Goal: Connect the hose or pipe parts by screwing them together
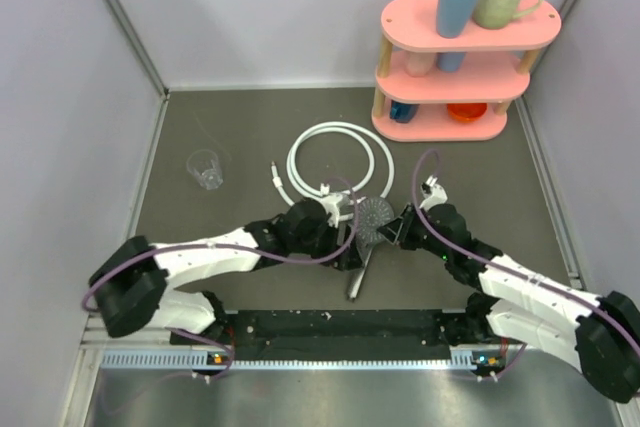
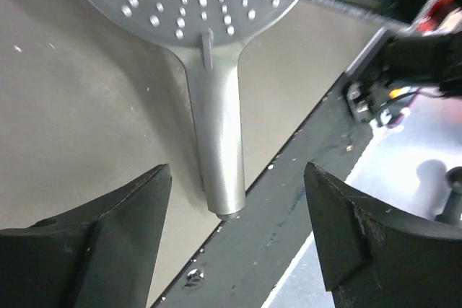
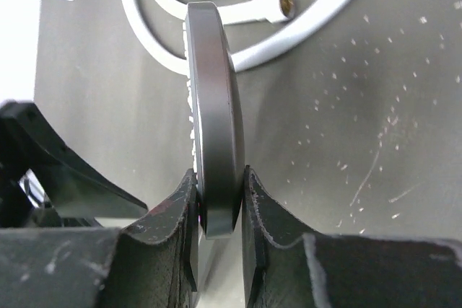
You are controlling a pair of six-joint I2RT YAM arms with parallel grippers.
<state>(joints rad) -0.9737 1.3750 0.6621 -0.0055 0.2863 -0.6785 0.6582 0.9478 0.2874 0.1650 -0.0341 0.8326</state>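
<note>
Just now the shower head (image 3: 214, 106) is held off the surface, spray face up, near the middle of the worktop (image 1: 240, 122). My right jaws are closed on its round rim, one on each face. Its straight handle (image 2: 216, 142) runs toward the near edge and ends close to the dark strip there. My left jaws stand wide on either side of that handle and touch nothing.

I judge the head hard, stiff and smooth-skinned, and light enough for a pinch like this. The rim is rounded, though, so it may swivel once a twist goes through it. The handle, low down near its end, looks like the steadier hold.

Just beyond it, on the far side, the white hose (image 1: 340, 152) lies in loops. It looks soft and springy and will likely drag its coils along. I would take it right behind the metal end fitting (image 3: 279, 3) — small, possibly slippery — not by the tube.

Further out, a clear cup (image 1: 206, 169) sits to the far left and a pink shelf (image 1: 440, 127) to the far right, both well apart from the work.
</note>
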